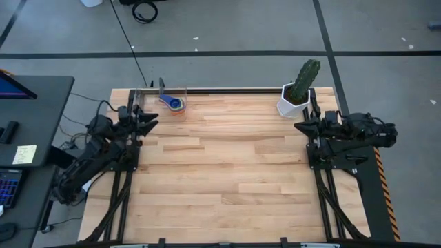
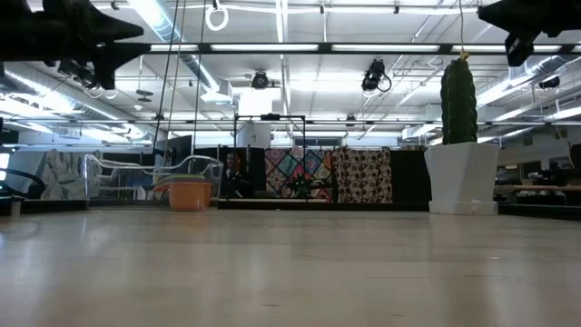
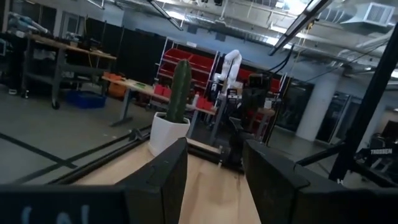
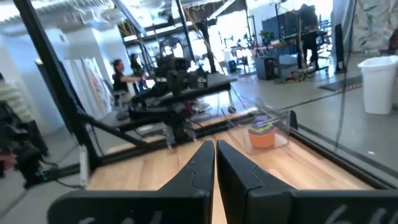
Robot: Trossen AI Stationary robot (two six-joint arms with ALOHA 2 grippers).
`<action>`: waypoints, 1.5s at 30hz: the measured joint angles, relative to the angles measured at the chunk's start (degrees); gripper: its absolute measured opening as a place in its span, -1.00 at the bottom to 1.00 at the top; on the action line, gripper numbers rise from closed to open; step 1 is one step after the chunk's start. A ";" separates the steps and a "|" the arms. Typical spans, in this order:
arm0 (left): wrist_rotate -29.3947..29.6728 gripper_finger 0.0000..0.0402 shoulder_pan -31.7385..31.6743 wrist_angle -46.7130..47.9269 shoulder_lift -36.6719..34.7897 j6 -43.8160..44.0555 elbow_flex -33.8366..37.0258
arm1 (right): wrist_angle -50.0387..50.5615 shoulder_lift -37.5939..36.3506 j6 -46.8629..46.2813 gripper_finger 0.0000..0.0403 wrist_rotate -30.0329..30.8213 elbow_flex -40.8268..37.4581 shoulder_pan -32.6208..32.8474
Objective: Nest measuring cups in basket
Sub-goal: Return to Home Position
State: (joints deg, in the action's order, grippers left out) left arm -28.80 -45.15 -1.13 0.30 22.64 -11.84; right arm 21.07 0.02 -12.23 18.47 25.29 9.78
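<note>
We reckon we're pretty much done: cups (image 1: 176,105) sit stacked in the basket (image 1: 185,91) at the worktop's (image 1: 227,172) far-left corner, left tool (image 1: 153,118) nearby spread and empty, right tool (image 1: 298,126) by the cactus (image 1: 306,76) pinched together, empty.

Cactus (image 1: 307,74) in white hex pot (image 1: 288,106) on table (image 1: 227,172), rt rear corner; black desk (image 1: 41,103) w/ yellow note (image 1: 24,153) alongside.

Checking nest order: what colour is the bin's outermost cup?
Orange; the cup shows best in the low view.

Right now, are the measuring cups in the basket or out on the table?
In: the stacked measuring cups stand within the clear basket, by the table's far edge.
</note>
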 joint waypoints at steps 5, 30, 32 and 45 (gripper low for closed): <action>-0.01 -0.20 0.56 -8.32 0.02 1.74 4.70 | 1.94 0.62 -0.06 -0.89 1.52 -0.32 -0.01; 3.07 -0.20 6.19 -4.38 0.07 -9.79 11.35 | 3.92 0.34 1.63 -0.89 2.54 -9.14 -0.05; 3.06 -0.20 6.19 -4.08 0.07 -11.46 11.35 | 1.14 0.34 3.07 -0.89 2.45 -12.08 -0.05; 3.10 -0.20 6.19 -2.88 0.07 -13.53 11.26 | -5.98 0.78 12.27 -0.89 2.61 -19.82 -0.07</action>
State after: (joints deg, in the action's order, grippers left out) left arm -25.70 -38.96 -4.01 0.36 9.12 -0.58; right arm 15.09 0.80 0.04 21.08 5.47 9.72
